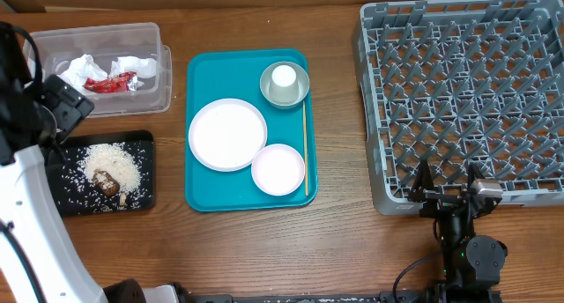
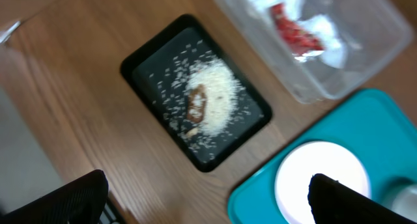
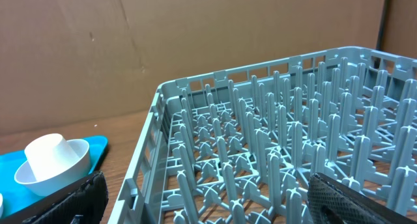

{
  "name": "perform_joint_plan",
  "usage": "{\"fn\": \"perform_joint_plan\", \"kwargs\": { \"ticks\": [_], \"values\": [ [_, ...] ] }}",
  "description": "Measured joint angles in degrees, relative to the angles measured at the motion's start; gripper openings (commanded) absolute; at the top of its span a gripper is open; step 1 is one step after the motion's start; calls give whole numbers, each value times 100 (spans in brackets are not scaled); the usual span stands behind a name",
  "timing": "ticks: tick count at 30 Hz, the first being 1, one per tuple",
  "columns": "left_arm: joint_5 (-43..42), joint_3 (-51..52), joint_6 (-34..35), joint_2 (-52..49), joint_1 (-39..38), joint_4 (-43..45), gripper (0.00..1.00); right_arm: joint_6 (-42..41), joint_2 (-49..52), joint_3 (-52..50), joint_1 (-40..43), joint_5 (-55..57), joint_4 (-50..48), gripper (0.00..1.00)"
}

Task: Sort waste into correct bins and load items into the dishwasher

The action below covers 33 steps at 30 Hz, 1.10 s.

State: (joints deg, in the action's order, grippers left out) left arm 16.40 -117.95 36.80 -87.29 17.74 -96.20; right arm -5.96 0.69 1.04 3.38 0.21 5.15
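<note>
The clear tub [image 1: 164, 74] at the back left holds white napkins [image 1: 84, 67] and a red wrapper [image 1: 110, 83]. The black tray [image 1: 145, 146] in front of it holds rice [image 1: 113, 164] and a brown lump [image 1: 106, 183]. The large plate [image 1: 227, 134], the pinkish dish [image 1: 278, 169], the grey bowl [image 1: 295, 93] with the white cup [image 1: 283, 76] in it, and the wooden stick [image 1: 306, 149] lie on the teal tray. The grey dish rack [image 1: 467, 100] stands at the right. My left gripper [image 2: 208, 208] is open and empty above the black tray. My right gripper [image 3: 208, 204] is open and empty at the rack's near left corner.
The teal tray [image 1: 198, 175] sits mid-table between the bins and the rack. My left arm [image 1: 26, 188] runs along the left edge. A brown cardboard wall [image 3: 163, 42] stands behind the rack. Bare wood lies along the table's front.
</note>
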Motion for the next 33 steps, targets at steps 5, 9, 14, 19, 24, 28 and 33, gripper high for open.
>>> {"fn": "perform_joint_plan", "kwargs": {
  "ticks": [5, 9, 14, 19, 24, 28, 33],
  "values": [
    [654, 699, 503, -66, 79, 638, 100, 0, 0, 0, 0, -2, 2, 100],
    [988, 955, 911, -87, 450, 791, 100, -2, 0, 0, 0, 0, 0, 100],
    [879, 1060, 1165, -85, 841, 785, 100, 0, 0, 0, 0, 0, -2, 100],
    [605, 1062, 1266, -85, 850, 789, 100, 0, 0, 0, 0, 0, 2, 100],
    [503, 1062, 1281, -85, 850, 789, 100, 0, 0, 0, 0, -2, 4, 100],
    [481, 1062, 1281, -85, 850, 789, 100, 0, 0, 0, 0, 0, 0, 100],
    [479, 1062, 1281, -85, 850, 789, 100, 2, 0, 2, 0, 0, 0, 100]
  ]
}}
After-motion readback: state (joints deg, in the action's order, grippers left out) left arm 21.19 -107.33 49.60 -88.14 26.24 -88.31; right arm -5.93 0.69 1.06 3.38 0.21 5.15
